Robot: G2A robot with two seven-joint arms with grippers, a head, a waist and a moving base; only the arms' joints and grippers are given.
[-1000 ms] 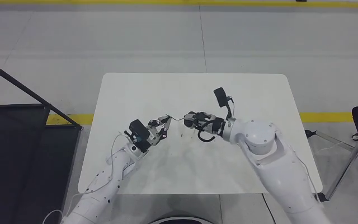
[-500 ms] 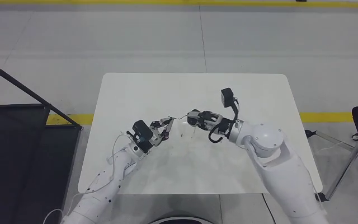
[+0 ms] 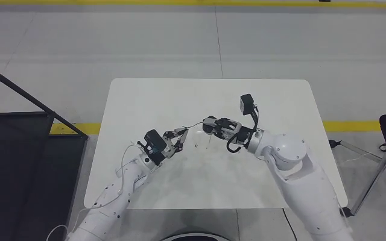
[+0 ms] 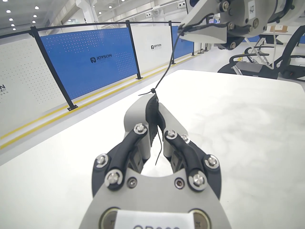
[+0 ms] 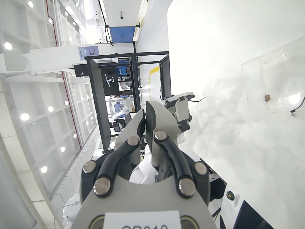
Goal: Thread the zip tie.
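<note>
Both grippers had edged slightly toward the right side of the table (image 3: 151,102) over the last second. One black zip tie (image 4: 167,69) stretched through the air above the middle of the table. Its lower part was clenched in the left gripper (image 4: 154,100) and its upper end pinched in the right gripper (image 4: 184,30). The pads hid the gripped stretches, and a loose tail dangled between the left gripper's fingers. A small head sat just at those fingertips with a short stub poking sideways. It looked threaded there, though that was hard to confirm. From above, the strap was only a faint line. Counted: one zip tie, two grippers, one table.
</note>
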